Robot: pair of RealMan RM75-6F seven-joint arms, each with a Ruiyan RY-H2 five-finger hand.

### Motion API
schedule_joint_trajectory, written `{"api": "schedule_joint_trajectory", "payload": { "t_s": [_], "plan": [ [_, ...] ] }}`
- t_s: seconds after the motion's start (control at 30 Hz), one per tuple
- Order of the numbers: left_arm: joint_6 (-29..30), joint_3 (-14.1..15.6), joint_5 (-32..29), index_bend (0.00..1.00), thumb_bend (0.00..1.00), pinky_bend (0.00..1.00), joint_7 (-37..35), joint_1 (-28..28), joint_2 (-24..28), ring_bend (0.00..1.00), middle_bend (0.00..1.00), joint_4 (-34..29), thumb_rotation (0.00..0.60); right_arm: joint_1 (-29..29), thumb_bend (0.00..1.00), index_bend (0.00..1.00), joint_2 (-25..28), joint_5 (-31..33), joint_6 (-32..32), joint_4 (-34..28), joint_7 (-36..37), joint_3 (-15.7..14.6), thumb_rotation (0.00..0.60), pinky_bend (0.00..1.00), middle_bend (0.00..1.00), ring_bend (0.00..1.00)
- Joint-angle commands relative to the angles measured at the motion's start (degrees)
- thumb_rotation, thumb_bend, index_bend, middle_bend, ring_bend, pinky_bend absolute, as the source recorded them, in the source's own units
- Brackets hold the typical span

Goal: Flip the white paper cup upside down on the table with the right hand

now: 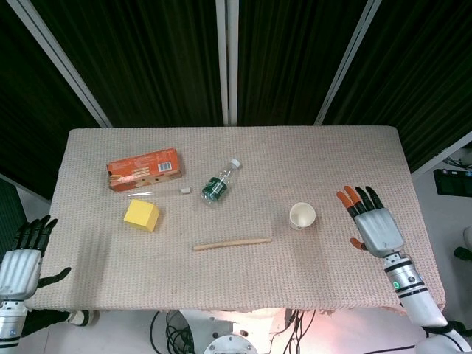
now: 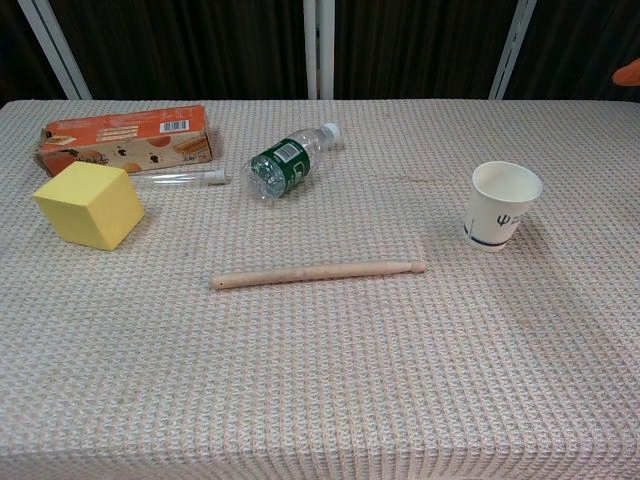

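The white paper cup [image 1: 302,215] [image 2: 503,205] stands upright, mouth up, on the right half of the table. My right hand [image 1: 372,221] hovers over the table just right of the cup, fingers spread, holding nothing. In the chest view only an orange fingertip [image 2: 628,71] shows at the right edge. My left hand [image 1: 23,256] hangs off the table's left front corner, fingers apart and empty.
A wooden stick [image 1: 231,243] lies left of the cup. Further left are a green-labelled bottle on its side [image 1: 220,182], a yellow block [image 1: 141,214], an orange box [image 1: 144,169] and a thin clear tube [image 1: 158,193]. The table's right edge [image 1: 413,199] is close to my right hand.
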Motion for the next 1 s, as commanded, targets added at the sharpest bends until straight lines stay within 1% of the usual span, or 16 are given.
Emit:
{"api": "schedule_joint_trajectory", "payload": {
  "t_s": [0.03, 0.17, 0.3, 0.53, 0.6, 0.7, 0.87, 0.93, 1.0],
  "plan": [
    [0.2, 0.0, 0.1, 0.01, 0.02, 0.0, 0.0, 0.1, 0.1, 0.0, 0.0, -0.2, 0.6, 5.0, 0.0, 0.0, -1.0, 4.7, -5.8, -2.9, -6.3, 1.7, 0.6, 0.0, 0.0, 0.0],
    [0.3, 0.1, 0.3, 0.01, 0.02, 0.0, -0.3, 0.2, -0.2, 0.0, 0.0, 0.2, 0.6, 8.6, 0.0, 0.0, -3.3, 10.4, -9.3, -2.8, -11.9, 2.9, 0.6, 0.0, 0.0, 0.0],
    [0.1, 0.2, 0.2, 0.01, 0.02, 0.0, -0.5, 0.2, 0.0, 0.0, 0.0, 0.3, 0.6, 11.7, 0.0, 0.0, -5.3, 14.5, -11.5, -2.8, -15.2, 3.2, 0.6, 0.0, 0.0, 0.0],
    [0.2, 0.1, 0.1, 0.01, 0.02, 0.0, -0.6, 0.3, -0.1, 0.0, 0.0, 0.5, 0.6, 15.5, 0.0, 0.0, -8.3, 19.3, -12.6, -2.2, -20.2, 2.1, 0.6, 0.0, 0.02, 0.0],
    [0.2, 0.1, 0.0, 0.01, 0.02, 0.0, -0.9, 0.4, -0.1, 0.0, 0.0, 0.5, 0.6, 16.3, 0.01, 0.0, -9.1, 20.7, -12.4, -1.7, -21.4, 1.7, 0.6, 0.0, 0.05, 0.0],
    [0.3, 0.1, -0.3, 0.01, 0.02, 0.0, -1.5, 0.6, -0.3, 0.0, 0.0, 0.7, 0.6, 17.2, 0.01, 0.0, -10.0, 22.3, -11.8, -0.8, -23.0, 1.1, 0.6, 0.0, 0.1, 0.0],
    [0.1, 0.2, -0.5, 0.01, 0.02, 0.0, -2.2, 0.8, -0.4, 0.0, 0.0, 1.5, 0.6, 18.5, 0.02, 0.02, -11.5, 23.8, -11.0, 0.2, -24.8, 0.1, 0.6, 0.0, 0.12, 0.0],
    [0.3, 0.2, -0.3, 0.01, 0.02, 0.0, -2.4, 0.9, -0.3, 0.0, 0.0, 1.5, 0.6, 18.9, 0.02, 0.04, -12.1, 23.6, -10.5, 0.8, -24.9, -0.3, 0.6, 0.0, 0.13, 0.0],
    [0.3, 0.1, -0.3, 0.01, 0.02, 0.0, -2.5, 0.9, -0.3, 0.0, 0.0, 1.6, 0.6, 19.1, 0.03, 0.08, -12.8, 23.0, -10.0, 1.4, -24.5, -0.5, 0.6, 0.0, 0.17, 0.0]
  ]
}}
